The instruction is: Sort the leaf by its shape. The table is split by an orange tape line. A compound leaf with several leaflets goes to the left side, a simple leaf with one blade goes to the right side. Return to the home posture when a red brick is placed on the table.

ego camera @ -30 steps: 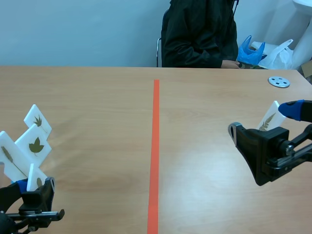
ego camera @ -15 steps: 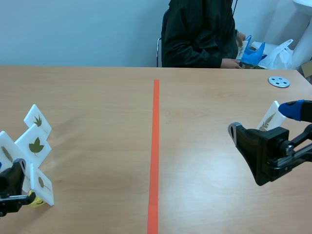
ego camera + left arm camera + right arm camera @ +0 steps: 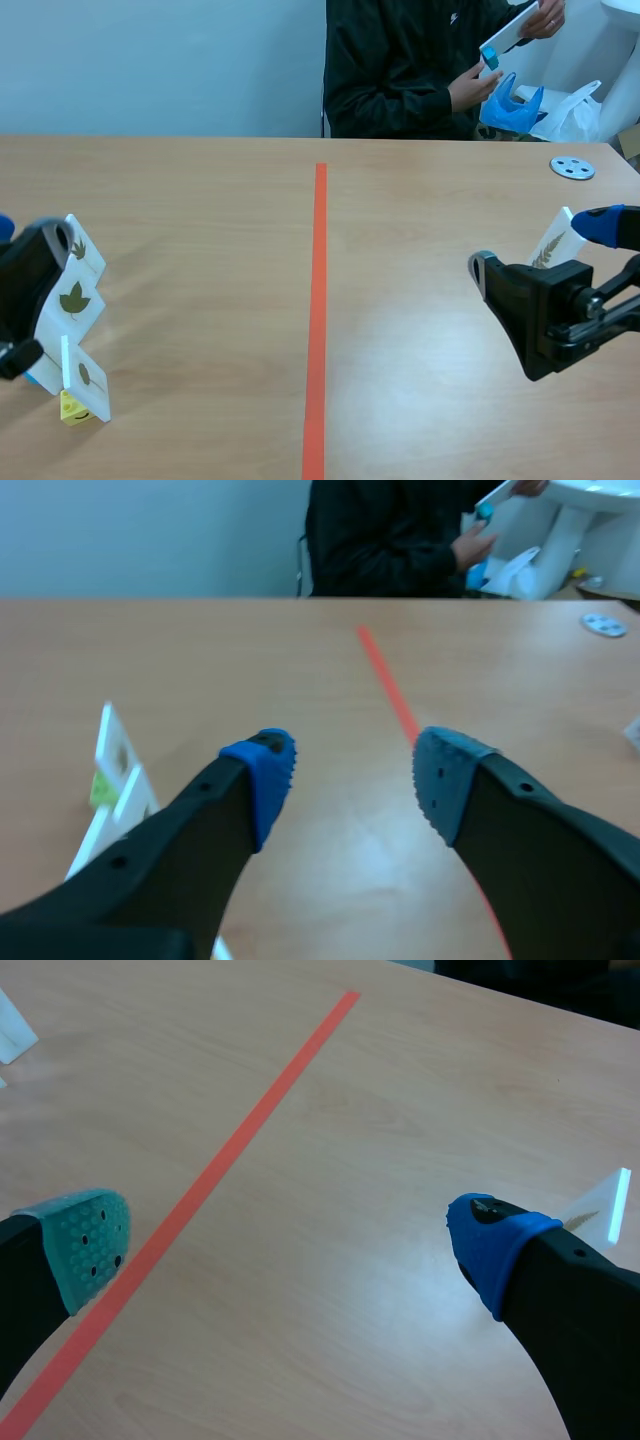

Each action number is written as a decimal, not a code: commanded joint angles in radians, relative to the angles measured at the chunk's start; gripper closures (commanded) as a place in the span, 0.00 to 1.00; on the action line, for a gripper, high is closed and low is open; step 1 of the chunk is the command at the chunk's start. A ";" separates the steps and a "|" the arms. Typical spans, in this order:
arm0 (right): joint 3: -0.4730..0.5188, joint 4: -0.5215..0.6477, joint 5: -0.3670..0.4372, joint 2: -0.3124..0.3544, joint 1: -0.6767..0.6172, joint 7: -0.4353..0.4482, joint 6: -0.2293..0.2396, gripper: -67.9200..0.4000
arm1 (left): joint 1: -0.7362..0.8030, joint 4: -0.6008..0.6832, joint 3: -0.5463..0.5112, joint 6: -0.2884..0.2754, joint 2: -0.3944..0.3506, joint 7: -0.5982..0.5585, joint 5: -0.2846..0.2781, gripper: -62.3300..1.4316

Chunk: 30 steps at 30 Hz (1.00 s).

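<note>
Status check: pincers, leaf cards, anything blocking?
Left pincer open, empty; right pincer open, empty. Leaf cards clustered on left side; single leaf card stands on right side. No red brick seen; person holds a white card, nothing blocking.

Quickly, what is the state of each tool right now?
Left tool: open, holding nothing.
Right tool: open, holding nothing.

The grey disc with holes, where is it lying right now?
In the scene view the disc lies flat on the table, at its far right, well right of the tape line and just in front of the blue bag beside the person.
</note>
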 commanded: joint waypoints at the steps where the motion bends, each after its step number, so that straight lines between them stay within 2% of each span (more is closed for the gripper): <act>1: 0.008 0.007 0.007 0.009 0.014 0.015 0.000 0.00 | -0.007 0.037 0.004 -0.039 0.000 0.005 -0.006 0.30; 4: 0.008 0.007 0.007 0.009 0.014 0.015 0.000 0.00 | -0.007 0.095 0.004 -0.126 -0.001 0.045 -0.005 0.10; 7: 0.008 0.008 0.008 0.009 0.014 0.016 0.000 0.00 | -0.010 0.108 0.004 -0.168 -0.001 0.087 0.002 0.00; 12: 0.008 0.008 0.026 0.009 0.014 0.015 0.001 0.00 | -0.016 0.106 0.005 -0.188 -0.004 0.162 0.002 0.00; 19: 0.008 0.008 0.027 0.009 0.014 0.016 0.002 0.00 | -0.016 0.089 0.016 -0.175 -0.003 0.191 0.002 0.00; 30: 0.008 0.008 0.026 0.009 0.014 0.015 0.005 0.00 | -0.124 -0.071 0.092 -0.136 -0.003 0.205 0.013 0.00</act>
